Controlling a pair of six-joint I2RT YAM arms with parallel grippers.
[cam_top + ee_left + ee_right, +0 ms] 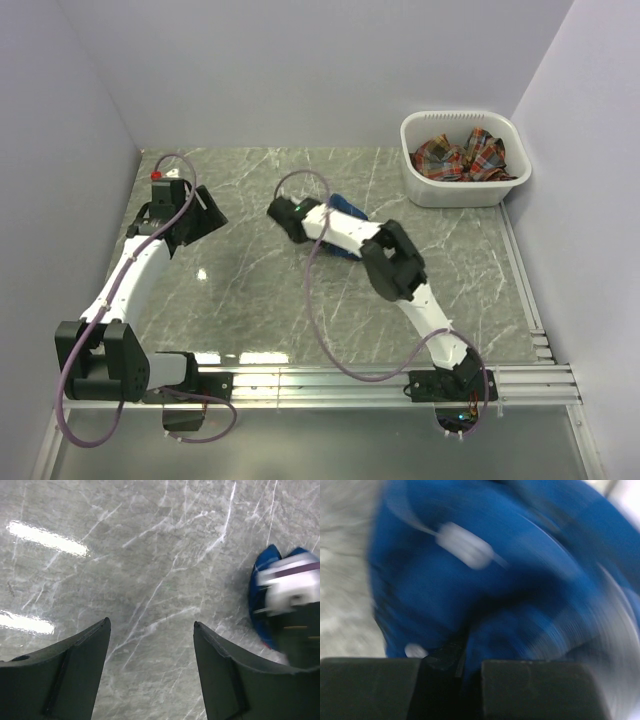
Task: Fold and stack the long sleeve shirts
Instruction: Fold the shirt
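Pinching together on a fold of cloth, the fingers of the right gripper [452,662] stand almost closed, with the blue shirt [470,590] caught in the narrow gap between them. The wrist view is blurred, so the shirt's pattern cannot be made out beyond deep blue cloth and a pale button or two. From above, the blue shirt [347,208] lies bunched near the middle of the marble table [250,300], mostly hidden under the right arm, with the right gripper [290,215] at its left edge.

The left gripper [151,625] has its fingers spread wide apart over bare marble, holding nothing; the blue shirt [260,595] shows off to its right, well apart from it. From above, the left gripper [205,215] sits at the table's left side.

At the far right corner stands a white basket [460,192], upright on the table. Inside it lies the red-orange plaid shirt [460,157], crumpled and filling most of the bottom, below the rim.
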